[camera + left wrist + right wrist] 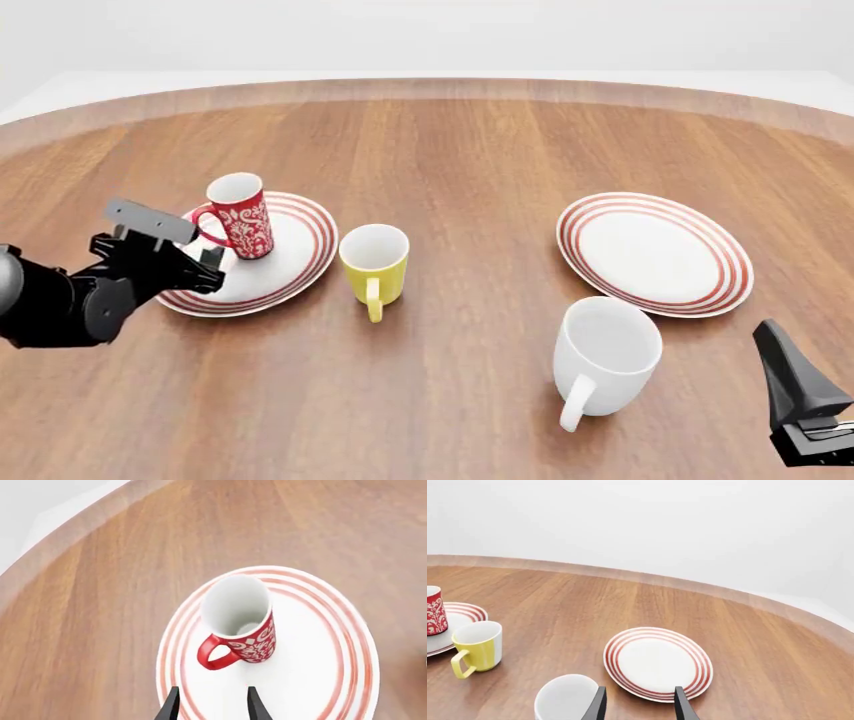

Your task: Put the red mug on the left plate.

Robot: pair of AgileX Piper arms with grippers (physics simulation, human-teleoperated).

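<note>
Standing upright on the left plate (287, 275), the red mug (242, 216) sits toward that plate's far-left part in your front view, its handle turned toward your left claw (200, 262). Your left wrist view looks down into the mug's white inside, with the handle pointing back toward the two dark fingertips (172, 706), which are spread apart with nothing between them and clear of the mug. In the front view your left claw hovers over the near-left rim of the plate, just beside the mug but apart from it. Just to the right of the plate stands the yellow mug (374, 262), upright on the wooden bench (467, 160), its handle facing you. Further right lies the second ringed plate (654, 252), bare, and nearer to you, by its near-left edge, the large white mug (607, 352) with its handle toward you. Your right claw (638, 705) is held low at the near-right corner of the bench, well apart from the task's things; its wrist view shows the fingers spread and gripping nothing, with the white mug's rim and the second plate just beyond them.
</note>
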